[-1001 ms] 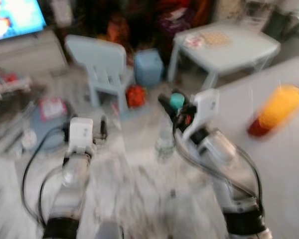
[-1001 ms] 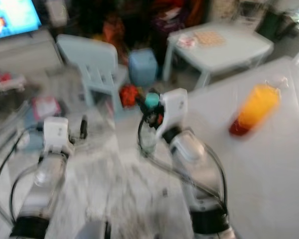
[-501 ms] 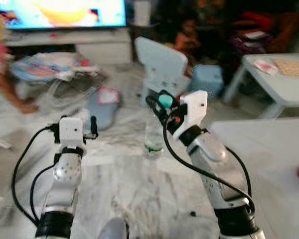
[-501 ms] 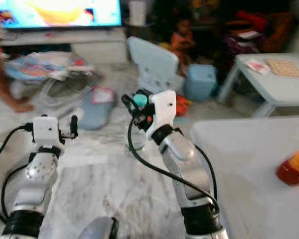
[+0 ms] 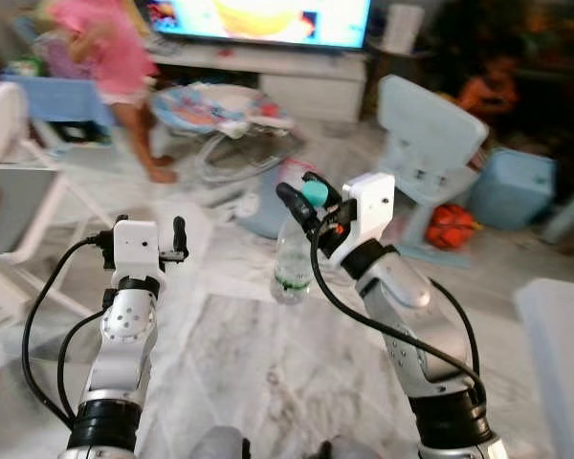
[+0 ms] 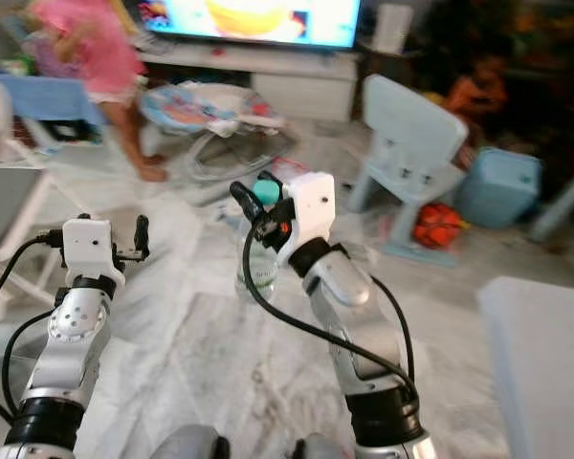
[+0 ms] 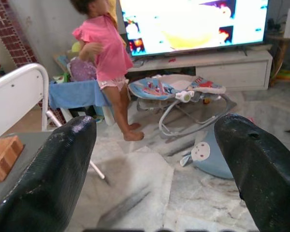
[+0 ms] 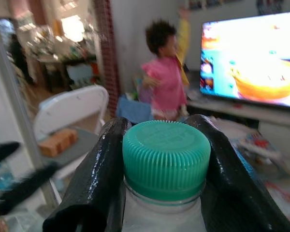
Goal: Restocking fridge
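Living-room marble floor (image 5: pixel 268 363) ahead, right gripper (image 5: pixel 308 206) is clamping bottle (image 5: pixel 292 263) at its neck, left gripper (image 5: pixel 143 237) is hovering spread and empty, carrying step, likely needing fridge located next.

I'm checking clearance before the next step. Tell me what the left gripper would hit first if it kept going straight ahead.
Nothing close. The left gripper is open, with bare floor ahead, then probably the baby bouncer, though depth is hard to judge.
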`<state>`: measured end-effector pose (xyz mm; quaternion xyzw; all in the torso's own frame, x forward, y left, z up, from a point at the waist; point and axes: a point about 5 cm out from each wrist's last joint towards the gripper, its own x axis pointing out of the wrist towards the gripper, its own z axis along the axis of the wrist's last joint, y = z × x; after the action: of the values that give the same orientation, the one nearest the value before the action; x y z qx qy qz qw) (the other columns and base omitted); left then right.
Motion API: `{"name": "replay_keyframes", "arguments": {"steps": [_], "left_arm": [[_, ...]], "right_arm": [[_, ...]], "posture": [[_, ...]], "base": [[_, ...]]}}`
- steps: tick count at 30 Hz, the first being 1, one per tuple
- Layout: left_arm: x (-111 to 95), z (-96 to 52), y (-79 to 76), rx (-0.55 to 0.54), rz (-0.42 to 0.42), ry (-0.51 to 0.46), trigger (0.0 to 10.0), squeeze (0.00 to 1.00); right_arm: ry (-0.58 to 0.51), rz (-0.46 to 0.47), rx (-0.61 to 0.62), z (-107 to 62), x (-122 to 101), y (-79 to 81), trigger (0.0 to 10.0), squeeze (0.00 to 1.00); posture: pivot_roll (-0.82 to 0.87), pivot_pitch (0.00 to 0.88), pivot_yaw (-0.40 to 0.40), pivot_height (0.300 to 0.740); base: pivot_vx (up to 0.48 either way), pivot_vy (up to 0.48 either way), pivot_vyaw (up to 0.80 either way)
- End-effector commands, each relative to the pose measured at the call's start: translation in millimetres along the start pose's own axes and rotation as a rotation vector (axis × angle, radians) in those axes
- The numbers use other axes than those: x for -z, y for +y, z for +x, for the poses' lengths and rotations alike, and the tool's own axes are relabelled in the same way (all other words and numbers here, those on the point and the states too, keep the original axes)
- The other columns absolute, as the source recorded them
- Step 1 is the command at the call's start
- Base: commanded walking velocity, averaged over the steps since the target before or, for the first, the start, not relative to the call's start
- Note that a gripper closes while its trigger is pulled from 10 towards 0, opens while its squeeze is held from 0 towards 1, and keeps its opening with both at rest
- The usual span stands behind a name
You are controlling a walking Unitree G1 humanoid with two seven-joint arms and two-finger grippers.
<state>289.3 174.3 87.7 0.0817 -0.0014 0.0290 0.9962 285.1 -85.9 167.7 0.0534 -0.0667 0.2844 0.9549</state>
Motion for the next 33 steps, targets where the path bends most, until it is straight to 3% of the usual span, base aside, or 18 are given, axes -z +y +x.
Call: {"name": "replay_keyframes", "arguments": {"steps": [1, 22, 33], "left_arm": [[-2.3, 0.7, 7.4, -0.019, 0.015, -0.009, 10.0, 0.0], [-1.1, 0.1, 18.3, -0.061, 0.032, -0.004, 10.0, 0.0], [1.6, -1.1, 19.9, -0.09, 0.044, 0.013, 10.0, 0.0]], "right_arm": [[-0.052, -0.004, -0.019, 4.0, -10.4, 5.0, 10.0, 0.0], [-0.064, 0.01, -0.035, 4.7, -9.2, 8.8, 10.0, 0.0], [-0.064, 0.015, -0.036, 4.4, -8.8, 8.9, 10.0, 0.0]], "posture": [[0.07, 0.007, -0.023, 0.74], [0.08, 0.018, -0.017, 0.74], [0.08, 0.027, -0.018, 0.74]], "base": [[0.0, 0.0, 0.8], [0.0, 0.0, 0.8], [0.0, 0.474, 0.79]]}}
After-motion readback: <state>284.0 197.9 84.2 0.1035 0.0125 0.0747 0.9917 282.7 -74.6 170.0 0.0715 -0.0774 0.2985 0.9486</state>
